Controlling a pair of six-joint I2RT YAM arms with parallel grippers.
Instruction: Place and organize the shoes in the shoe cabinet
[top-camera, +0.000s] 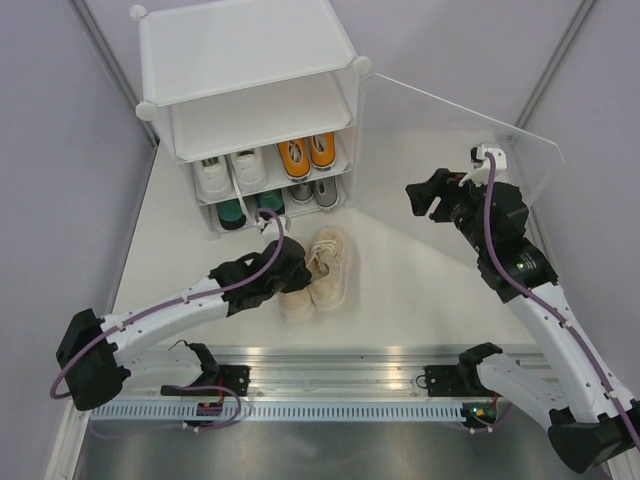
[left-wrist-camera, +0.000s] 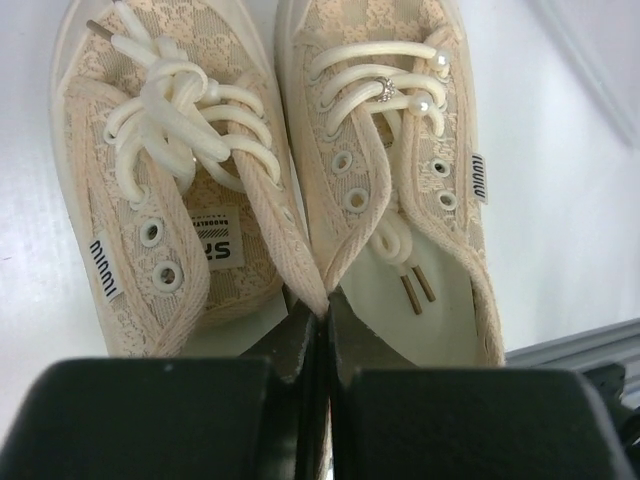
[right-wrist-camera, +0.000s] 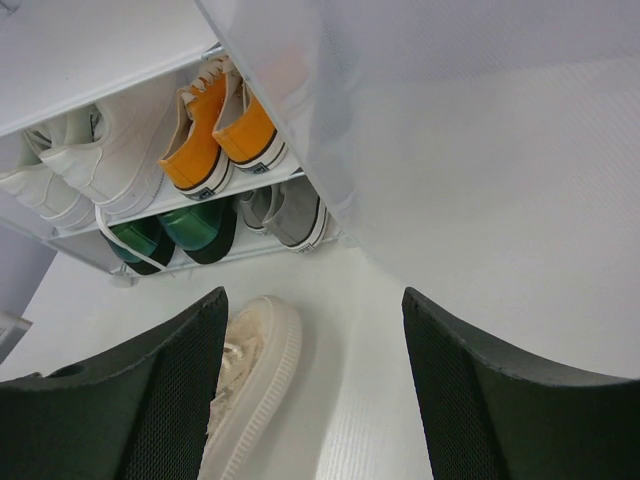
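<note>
The left gripper (left-wrist-camera: 322, 335) pinches together the adjoining inner collars of the pair of beige lace-fabric sneakers with cream laces (left-wrist-camera: 190, 210). The sneakers hang side by side above the white table (top-camera: 400, 290), just in front of the tall white translucent plastic shoe cabinet (top-camera: 250, 60). That thin bite on soft fabric may slip, dropping one shoe or letting both splay in a lift. The upper tier (top-camera: 265, 120) looks free but high, so hanging soles could catch its edge. The right gripper (right-wrist-camera: 315, 340), jaws spread and empty, hovers by the clear hinged door panel (top-camera: 450, 140); a panel swinging inward would block the opening.
</note>
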